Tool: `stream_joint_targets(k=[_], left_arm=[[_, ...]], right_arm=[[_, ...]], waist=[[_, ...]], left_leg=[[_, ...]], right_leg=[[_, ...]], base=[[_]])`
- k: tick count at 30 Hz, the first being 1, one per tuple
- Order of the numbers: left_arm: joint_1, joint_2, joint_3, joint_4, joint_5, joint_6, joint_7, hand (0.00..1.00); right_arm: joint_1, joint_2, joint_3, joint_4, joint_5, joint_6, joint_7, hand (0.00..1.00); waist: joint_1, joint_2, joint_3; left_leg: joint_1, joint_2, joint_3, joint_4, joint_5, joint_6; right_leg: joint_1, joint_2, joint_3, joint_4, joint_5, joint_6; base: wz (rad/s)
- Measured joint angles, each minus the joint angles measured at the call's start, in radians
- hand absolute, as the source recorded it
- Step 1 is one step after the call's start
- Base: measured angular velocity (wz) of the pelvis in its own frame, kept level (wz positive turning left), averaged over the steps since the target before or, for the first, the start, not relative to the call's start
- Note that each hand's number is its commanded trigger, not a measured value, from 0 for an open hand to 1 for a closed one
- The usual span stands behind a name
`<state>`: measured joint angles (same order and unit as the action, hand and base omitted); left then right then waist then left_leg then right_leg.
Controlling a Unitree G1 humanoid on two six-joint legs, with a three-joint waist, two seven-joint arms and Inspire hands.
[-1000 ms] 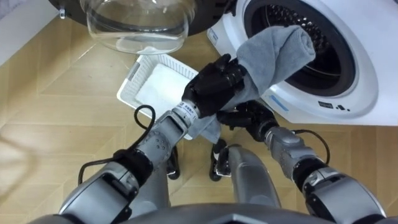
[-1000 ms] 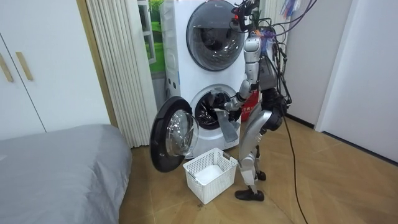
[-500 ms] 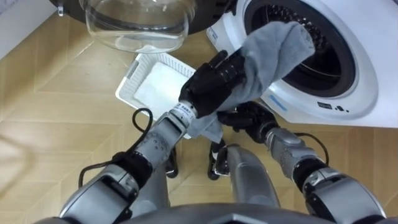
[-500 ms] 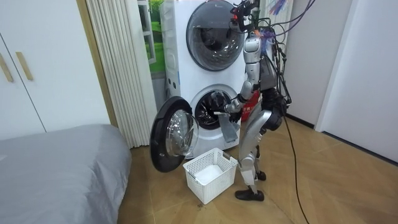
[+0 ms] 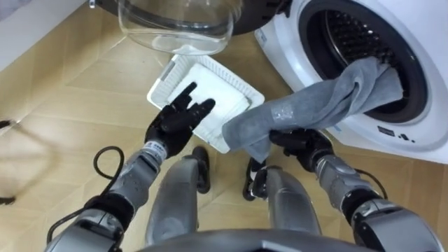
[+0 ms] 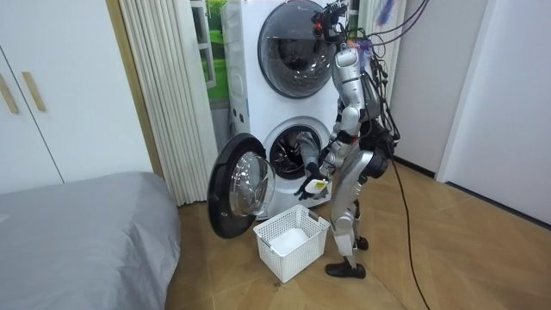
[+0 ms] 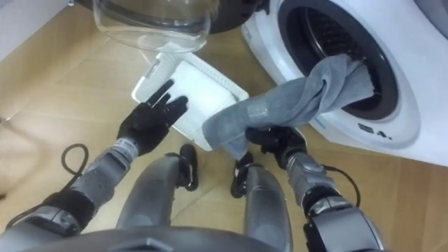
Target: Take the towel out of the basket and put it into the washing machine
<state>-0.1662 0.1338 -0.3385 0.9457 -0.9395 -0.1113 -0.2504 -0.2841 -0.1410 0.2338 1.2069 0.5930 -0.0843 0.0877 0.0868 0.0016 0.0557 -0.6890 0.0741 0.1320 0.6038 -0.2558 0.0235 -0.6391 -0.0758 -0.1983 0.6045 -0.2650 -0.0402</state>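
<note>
- Towel (image 5: 318, 101): my right hand (image 5: 302, 142) has its dark fingers curled round the lower end, clamped on the cloth, low in front of the machine.
- From that grip the towel runs up and to the right as 1 twisted grey band. It is soft and matte, with a fuzzy nap.
- Its upper end lies over the lip of the opening and inside the drum (image 5: 350, 35), so the cloth is partly in and partly hanging out.
- My left hand (image 5: 175, 122) holds nothing. Its fingers are straight and spread apart above the near-left corner of the basket (image 5: 222, 82), well apart from the towel.
- The basket is white plastic, rectangular, with slotted walls. It sits on the floor (image 5: 63, 140) and I see its plain white bottom.
- The towel's lower fold hangs over the basket's right corner in the eye views. I cannot tell whether they touch.
- The washing machine (image 5: 427, 63) has a smooth white front with a round port. The drum inside is dark perforated metal.
- Its door (image 5: 178, 28) is swung wide open, a clear domed glass bowl in a dark ring.
- The floor is pale wood laid in a herringbone pattern.
- In the room view the robot stands facing the lower machine, leaning slightly toward it, with the basket by its feet.
- A 2nd front-loader (image 6: 297, 39) is stacked on top.
</note>
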Motion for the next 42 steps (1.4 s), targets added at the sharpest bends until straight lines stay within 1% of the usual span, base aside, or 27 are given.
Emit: stream_joint_targets(k=[2, 5, 7, 8, 11, 13, 16, 17, 18, 19, 21, 24, 26, 27, 28, 29, 30, 32, 33, 34, 35, 36, 37, 39, 40, 41, 42], left_arm=[[0.005, -0.001, 0.005, 0.002, 0.038, 0.0, 0.038, 0.0], [0.005, -0.003, 0.028, 0.043, 0.085, -0.003, 0.072, 0.0], [0.007, -0.003, 0.043, 0.056, 0.112, -0.003, 0.088, 0.0], [0.011, -0.004, 0.051, 0.057, 0.131, -0.003, 0.097, 0.0], [0.012, -0.004, 0.062, 0.061, 0.191, -0.003, 0.117, 0.0], [0.013, 0.0, 0.062, 0.07, 0.215, -0.003, 0.129, 0.0], [0.017, 0.001, 0.064, 0.069, 0.213, -0.002, 0.141, 0.0], [0.016, 0.003, 0.064, 0.069, 0.212, -0.002, 0.141, 0.0], [0.015, 0.004, 0.064, 0.069, 0.212, -0.001, 0.14, 0.0], [0.013, 0.005, 0.064, 0.069, 0.214, 0.0, 0.139, 0.0], [0.014, 0.01, 0.064, 0.066, 0.214, 0.001, 0.136, 0.0], [0.016, 0.031, 0.062, 0.045, 0.216, 0.005, 0.133, 0.0], [0.005, 0.049, 0.067, 0.045, 0.215, 0.012, 0.132, 0.0], [0.005, 0.054, 0.07, 0.045, 0.215, 0.012, 0.132, 0.0], [0.006, 0.068, 0.071, 0.045, 0.215, 0.014, 0.132, 0.0], [0.008, 0.081, 0.071, 0.045, 0.218, 0.02, 0.133, 0.0], [0.009, 0.085, 0.073, 0.045, 0.225, 0.023, 0.132, 0.0], [0.012, 0.093, 0.091, 0.044, 0.227, 0.025, 0.133, 0.0], [0.014, 0.095, 0.091, 0.042, 0.227, 0.027, 0.133, 0.0], [0.019, 0.099, 0.104, 0.032, 0.225, 0.035, 0.133, 0.0], [0.025, 0.106, 0.114, 0.025, 0.226, 0.039, 0.133, 0.0], [0.028, 0.111, 0.116, 0.025, 0.226, 0.04, 0.133, 0.0], [0.035, 0.119, 0.123, 0.024, 0.222, 0.042, 0.133, 0.0], [0.058, 0.123, 0.139, -0.001, 0.205, 0.042, 0.135, 0.0], [0.071, 0.126, 0.142, -0.021, 0.204, 0.042, 0.139, 0.0], [0.078, 0.13, 0.143, -0.032, 0.205, 0.042, 0.139, 0.0], [0.082, 0.135, 0.144, -0.037, 0.205, 0.042, 0.139, 0.0]], right_arm=[[-0.01, -0.014, -0.001, 0.004, 0.0, 0.0, -0.001, 1.0], [-0.022, -0.027, -0.015, 0.034, -0.001, 0.001, 0.001, 1.0], [-0.029, -0.033, -0.027, 0.037, 0.004, 0.001, 0.005, 1.0], [-0.029, -0.037, -0.039, 0.042, 0.008, 0.011, 0.012, 1.0], [-0.03, -0.055, -0.039, 0.062, 0.03, 0.027, 0.031, 1.0], [-0.038, -0.06, -0.039, 0.077, 0.029, 0.039, 0.035, 1.0], [-0.042, -0.065, -0.037, 0.077, 0.03, 0.056, 0.047, 1.0], [-0.048, -0.07, -0.037, 0.078, 0.029, 0.063, 0.062, 1.0], [-0.053, -0.072, -0.037, 0.08, 0.029, 0.065, 0.068, 1.0], [-0.061, -0.08, -0.028, 0.084, 0.031, 0.066, 0.081, 1.0], [-0.067, -0.095, -0.017, 0.091, 0.039, 0.076, 0.112, 1.0], [-0.087, -0.127, -0.01, 0.1, 0.075, 0.096, 0.157, 1.0], [-0.112, -0.168, -0.01, 0.113, 0.113, 0.111, 0.189, 1.0], [-0.116, -0.175, -0.011, 0.113, 0.125, 0.111, 0.193, 1.0], [-0.123, -0.19, -0.017, 0.112, 0.155, 0.115, 0.201, 1.0], [-0.131, -0.205, -0.024, 0.117, 0.193, 0.127, 0.211, 1.0], [-0.133, -0.214, -0.03, 0.122, 0.211, 0.133, 0.219, 1.0], [-0.147, -0.248, -0.041, 0.126, 0.246, 0.159, 0.233, 1.0], [-0.15, -0.256, -0.043, 0.124, 0.252, 0.168, 0.236, 1.0], [-0.155, -0.267, -0.063, 0.124, 0.263, 0.186, 0.246, 1.0], [-0.159, -0.275, -0.082, 0.122, 0.276, 0.203, 0.255, 1.0], [-0.165, -0.276, -0.093, 0.121, 0.277, 0.212, 0.256, 1.0], [-0.175, -0.281, -0.105, 0.12, 0.3, 0.219, 0.256, 1.0], [-0.193, -0.292, -0.112, 0.115, 0.367, 0.229, 0.254, 1.0], [-0.202, -0.303, -0.13, 0.107, 0.414, 0.238, 0.254, 1.0], [-0.208, -0.314, -0.144, 0.095, 0.473, 0.24, 0.253, 1.0], [-0.209, -0.317, -0.155, 0.088, 0.494, 0.24, 0.252, 1.0]], waist=[[0.0, 0.004, 0.0], [-0.001, 0.004, 0.0], [-0.001, 0.004, 0.0], [-0.001, 0.004, 0.0001], [0.003, 0.004, 0.0002], [0.005, 0.004, 0.0003], [0.005, 0.001, 0.0006], [0.005, -0.005, 0.0034], [0.005, -0.007, 0.0044], [0.005, -0.008, 0.0052], [0.004, -0.01, 0.0063], [0.002, -0.014, 0.0079], [0.004, -0.028, 0.0108], [0.003, -0.032, 0.01], [0.0, -0.04, 0.0099], [-0.002, -0.053, 0.0091], [-0.002, -0.058, 0.0083], [-0.003, -0.077, 0.0086], [-0.006, -0.079, 0.0082], [-0.005, -0.087, 0.0092], [-0.004, -0.1, 0.008], [-0.006, -0.106, 0.0075], [-0.007, -0.111, 0.0076], [-0.007, -0.115, 0.0067], [-0.008, -0.118, 0.0068], [-0.007, -0.127, 0.0058], [-0.009, -0.134, 0.0052]], left_leg=[[-0.004, -0.002, 0.0, -0.004, 0.007, 0.002], [-0.004, -0.004, -0.001, -0.003, 0.012, 0.001], [-0.005, -0.013, -0.005, -0.005, 0.015, 0.0], [-0.005, -0.015, -0.008, -0.005, 0.016, 0.002], [-0.006, -0.018, -0.009, -0.005, 0.021, 0.008], [-0.006, -0.019, -0.009, -0.004, 0.022, 0.01], [-0.015, -0.021, -0.008, -0.009, 0.024, 0.012], [-0.022, -0.029, -0.007, -0.008, 0.026, 0.016], [-0.026, -0.032, -0.006, -0.008, 0.028, 0.016], [-0.035, -0.035, -0.006, -0.005, 0.031, 0.018], [-0.047, -0.036, -0.011, 0.012, 0.031, 0.019], [-0.079, -0.036, -0.024, 0.036, 0.031, 0.019], [-0.105, -0.038, -0.023, 0.055, 0.031, 0.019], [-0.109, -0.038, -0.024, 0.056, 0.031, 0.019], [-0.114, -0.038, -0.027, 0.061, 0.032, 0.02], [-0.114, -0.04, -0.029, 0.067, 0.032, 0.02], [-0.114, -0.042, -0.03, 0.069, 0.032, 0.02], [-0.115, -0.049, -0.036, 0.082, 0.032, 0.02], [-0.118, -0.05, -0.039, 0.085, 0.032, 0.02], [-0.124, -0.05, -0.04, 0.089, 0.032, 0.02], [-0.129, -0.054, -0.04, 0.094, 0.032, 0.021], [-0.132, -0.056, -0.039, 0.099, 0.032, 0.021], [-0.138, -0.055, -0.04, 0.108, 0.029, 0.026], [-0.141, -0.056, -0.04, 0.117, 0.027, 0.028], [-0.14, -0.062, -0.039, 0.12, 0.027, 0.029], [-0.141, -0.071, -0.039, 0.12, 0.029, 0.032], [-0.143, -0.072, -0.037, 0.121, 0.029, 0.033]], right_leg=[[-0.006, -0.011, -0.01, 0.003, 0.0, 0.0], [-0.006, -0.014, -0.016, 0.003, 0.0, 0.0], [-0.006, -0.016, -0.018, 0.003, 0.0, -0.001], [-0.007, -0.019, -0.02, 0.004, -0.001, -0.001], [-0.007, -0.029, -0.024, 0.004, -0.001, 0.0], [-0.007, -0.032, -0.024, 0.004, -0.001, 0.0], [-0.018, -0.037, -0.023, 0.011, -0.003, 0.0], [-0.032, -0.048, -0.022, 0.029, -0.008, 0.001], [-0.041, -0.051, -0.022, 0.037, -0.009, 0.002], [-0.049, -0.057, -0.023, 0.045, -0.013, 0.001], [-0.056, -0.059, -0.027, 0.056, -0.015, 0.003], [-0.078, -0.062, -0.038, 0.07, -0.017, 0.001], [-0.105, -0.067, -0.035, 0.093, -0.023, 0.0], [-0.11, -0.068, -0.035, 0.095, -0.023, -0.001], [-0.114, -0.067, -0.036, 0.099, -0.024, -0.002], [-0.114, -0.072, -0.038, 0.109, -0.028, -0.004], [-0.114, -0.074, -0.039, 0.113, -0.031, -0.005], [-0.113, -0.079, -0.041, 0.128, -0.036, -0.004], [-0.113, -0.08, -0.045, 0.129, -0.037, -0.005], [-0.117, -0.085, -0.048, 0.137, -0.039, -0.005], [-0.125, -0.093, -0.049, 0.154, -0.044, -0.006], [-0.129, -0.097, -0.049, 0.162, -0.048, -0.006], [-0.132, -0.099, -0.05, 0.175, -0.052, -0.005], [-0.133, -0.104, -0.054, 0.186, -0.054, -0.005], [-0.135, -0.113, -0.054, 0.197, -0.058, -0.003], [-0.142, -0.12, -0.05, 0.21, -0.062, 0.0], [-0.146, -0.124, -0.051, 0.215, -0.064, 0.0]], base=[[0.09], [0.03], [0.05], [0.07], [0.07], [0.02], [0.03], [0.07], [0.09], [0.11], [0.12], [0.11], [0.02], [0.0], [0.04], [0.07], [0.09], [0.1], [0.12], [0.13], [0.13], [0.1], [0.09], [0.08], [0.13], [0.14], [0.12]])
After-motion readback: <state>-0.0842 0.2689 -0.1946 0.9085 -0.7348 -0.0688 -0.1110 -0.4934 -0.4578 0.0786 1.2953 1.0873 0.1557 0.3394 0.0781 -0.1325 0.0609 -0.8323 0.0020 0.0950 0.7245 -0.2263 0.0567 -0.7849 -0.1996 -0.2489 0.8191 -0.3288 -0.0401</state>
